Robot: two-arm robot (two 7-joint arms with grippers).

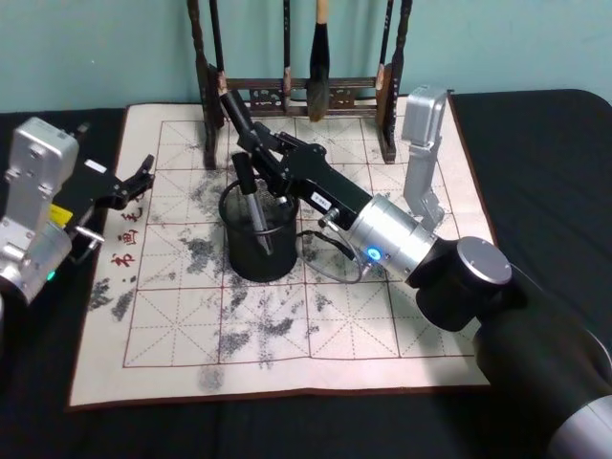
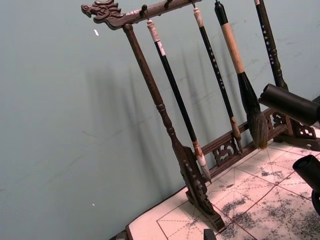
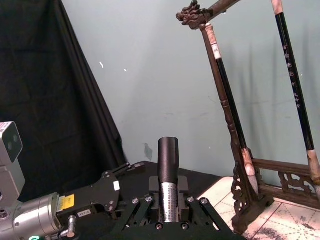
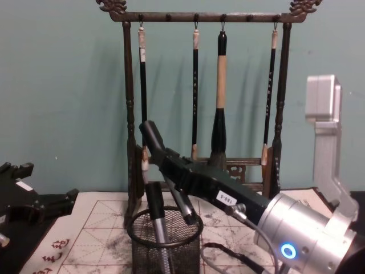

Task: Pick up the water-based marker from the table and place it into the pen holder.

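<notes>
Just above centre in the head view, we see the right gripper [image 1: 256, 177] clamped on the marker [image 1: 235, 113], its cap tilted toward the upper left, over the pen holder [image 1: 258, 266] at mid-frame on the table [image 1: 287, 335]. Released at this slant, we judge it could catch the rim or tip the light cup. The left gripper [image 1: 137, 180] idles at left, jaws spread.

wall [image 4: 63, 85]: plain teal, a few small white flecks | drape [image 3: 45, 90]: black cloth, hanging beside wall
</notes>
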